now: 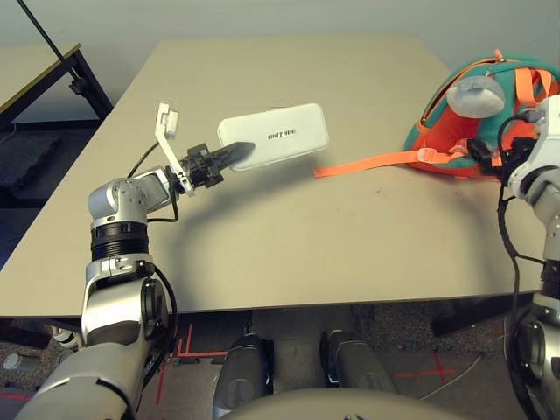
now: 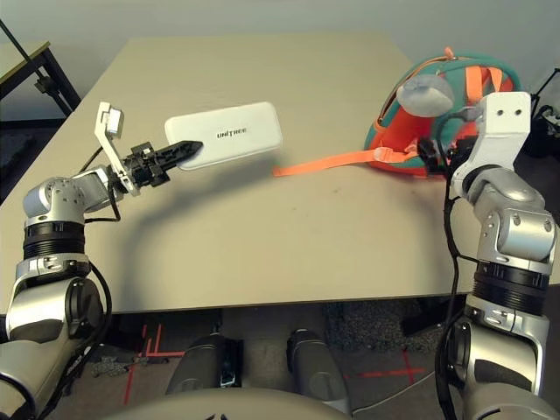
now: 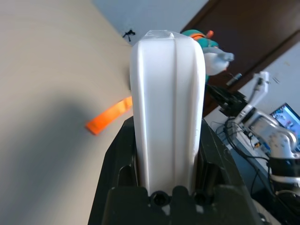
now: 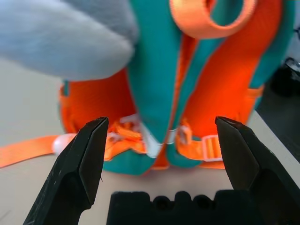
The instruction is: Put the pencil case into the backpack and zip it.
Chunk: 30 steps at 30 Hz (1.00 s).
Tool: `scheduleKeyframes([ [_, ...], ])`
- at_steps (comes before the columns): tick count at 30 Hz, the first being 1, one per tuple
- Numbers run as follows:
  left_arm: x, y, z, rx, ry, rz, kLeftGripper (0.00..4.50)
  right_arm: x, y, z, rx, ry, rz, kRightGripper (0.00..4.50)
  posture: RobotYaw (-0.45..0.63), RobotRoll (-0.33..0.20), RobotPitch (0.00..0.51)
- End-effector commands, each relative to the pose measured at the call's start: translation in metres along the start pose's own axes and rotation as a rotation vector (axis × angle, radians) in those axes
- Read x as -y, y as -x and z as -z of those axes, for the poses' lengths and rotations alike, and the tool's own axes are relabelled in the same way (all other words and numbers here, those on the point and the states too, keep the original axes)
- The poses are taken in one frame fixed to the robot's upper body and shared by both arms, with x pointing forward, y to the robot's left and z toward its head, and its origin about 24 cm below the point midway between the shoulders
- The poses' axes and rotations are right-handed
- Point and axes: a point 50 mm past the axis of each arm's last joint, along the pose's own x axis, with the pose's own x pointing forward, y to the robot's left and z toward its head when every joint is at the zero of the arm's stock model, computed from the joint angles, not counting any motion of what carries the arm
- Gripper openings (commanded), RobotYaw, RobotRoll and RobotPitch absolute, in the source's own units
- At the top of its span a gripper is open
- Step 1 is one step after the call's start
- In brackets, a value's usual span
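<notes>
On the left side of the table, the left gripper [image 1: 234, 156] is clamping one short end of the pencil case [image 1: 278, 135] and holding it above the tabletop, its long axis running rightward toward the backpack [image 1: 479, 114] at the far right edge. An orange strap [image 1: 372, 162] is trailing between them. The right gripper [image 4: 159, 154] is facing the backpack with fingers spread wide, the nearer arm to open it

The white pencil case [image 1: 274, 135], flat with rounded corners and small dark lettering, hangs above the table. The teal and orange backpack [image 2: 437, 122] lies at the table's right edge, one orange strap [image 2: 328, 162] trailing towards the case.
</notes>
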Motion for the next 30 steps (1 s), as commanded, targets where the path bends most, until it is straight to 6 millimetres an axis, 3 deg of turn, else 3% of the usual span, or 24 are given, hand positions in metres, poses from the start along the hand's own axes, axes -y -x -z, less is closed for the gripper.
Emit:
scheduleKeyframes([
  [1,0.009,0.0,-0.001,0.003,-0.008,0.037,1.41,-0.002,-0.013,0.012,-0.027,-0.013,0.017,4.5,-0.17,0.0,0.04],
  [7,0.01,0.003,0.0,0.001,-0.005,0.028,1.41,-0.01,-0.033,0.025,-0.023,0.022,0.007,4.5,-0.15,0.0,0.037],
  [15,0.012,0.009,0.001,0.001,-0.007,0.011,1.41,-0.003,-0.048,0.03,-0.005,0.059,0.039,4.5,-0.13,0.0,0.04],
  [18,0.012,0.011,0.0,0.002,-0.008,0.005,1.41,0.002,-0.05,0.028,0.024,0.073,0.056,3.86,-0.12,0.0,0.045],
  [27,0.013,0.011,-0.001,0.0,-0.009,-0.002,1.41,0.005,-0.052,0.026,0.071,0.044,0.049,0.58,-0.12,0.0,0.048],
  [30,0.012,0.01,-0.002,0.0,-0.012,-0.004,1.41,0.004,-0.051,0.026,0.089,0.031,0.029,0.22,-0.12,0.0,0.046],
])
